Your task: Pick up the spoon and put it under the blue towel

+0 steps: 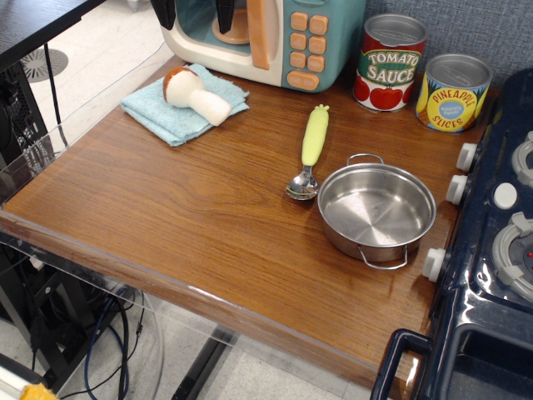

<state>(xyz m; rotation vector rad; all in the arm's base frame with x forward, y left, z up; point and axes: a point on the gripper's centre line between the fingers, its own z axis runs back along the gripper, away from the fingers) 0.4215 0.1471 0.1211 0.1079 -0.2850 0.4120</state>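
Note:
The spoon (311, 150) lies on the wooden table, its yellow-green handle pointing to the back and its silver bowl to the front, just left of the steel pot. The blue towel (158, 112) lies folded at the back left, and a toy mushroom (196, 93) rests on top of it. My gripper (194, 12) hangs at the top edge of the view, in front of the toy microwave and above the towel's far side. Only its two dark fingertips (164, 12) show. They stand wide apart with nothing between them.
A steel pot (376, 208) stands right of the spoon. A toy microwave (287, 37) sits at the back, with a tomato sauce can (391, 62) and a pineapple can (454, 92) beside it. A dark blue toy stove (500, 250) borders the right side. The table's front edge (166, 279) runs diagonally.

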